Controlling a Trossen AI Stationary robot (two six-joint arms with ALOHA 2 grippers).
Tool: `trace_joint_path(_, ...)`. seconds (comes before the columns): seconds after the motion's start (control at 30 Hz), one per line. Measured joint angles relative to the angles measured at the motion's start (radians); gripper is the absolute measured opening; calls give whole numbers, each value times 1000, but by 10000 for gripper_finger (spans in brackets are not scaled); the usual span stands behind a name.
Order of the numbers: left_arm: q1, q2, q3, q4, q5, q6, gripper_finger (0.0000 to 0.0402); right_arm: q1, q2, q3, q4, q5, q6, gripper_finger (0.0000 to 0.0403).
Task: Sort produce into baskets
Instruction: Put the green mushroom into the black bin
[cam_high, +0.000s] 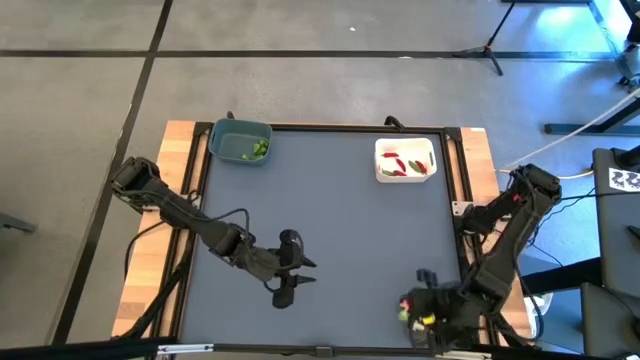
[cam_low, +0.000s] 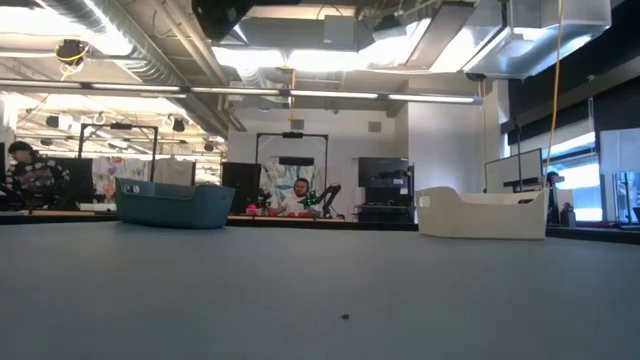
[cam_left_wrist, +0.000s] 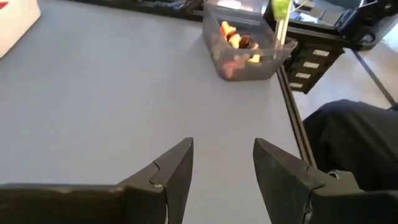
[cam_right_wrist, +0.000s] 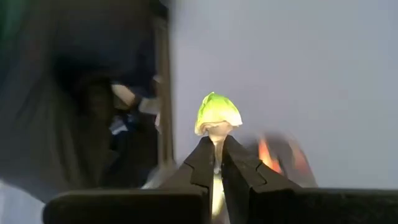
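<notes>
The right gripper (cam_right_wrist: 216, 155) sits at the near right corner of the surface (cam_high: 330, 220), its jaws clamped on the pale stalk of a small yellow-green toy vegetable (cam_right_wrist: 217, 115) whose leafy head stands clear above the fingertips. Just below it lies the dark grey tray (cam_left_wrist: 245, 53), still holding a jumble of red, yellow and tan produce. The left gripper (cam_left_wrist: 222, 180) hovers over the middle of the surface, a little left of centre, jaws apart and empty, with nothing under them. At the far edge, the blue-grey tub (cam_high: 240, 141) on the left holds a few green pieces, and the white tub (cam_high: 405, 160) on the right holds red and green ones. The hold on the vegetable looks thin: only the narrow stalk is pinched, so a quick swing or a jolt could twist the piece round in the jaws or shake it loose, and it would likely roll across the bare surface. A second risk is the choice of tub; the piece's colour sits between green and yellow, and a drop into the wrong one would spoil the sort. The carry to the far edge is also long, and if the route runs toward the blue-grey tub it crosses near the waiting left arm, so the two could brush.
</notes>
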Motion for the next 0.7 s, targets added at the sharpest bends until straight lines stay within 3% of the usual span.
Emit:
trace_joint_path(0.17,0,0,0,-19,0,-3,164,83,0,-1,-177,-17,313,21)
trace_joint_path(0.4,0,0,0,-42,1,-14,164,133,47,-1,-199,3,450,29)
trace_joint_path(0.7,0,-7,0,-39,2,-30,164,84,91,-1,-223,-158,448,136)
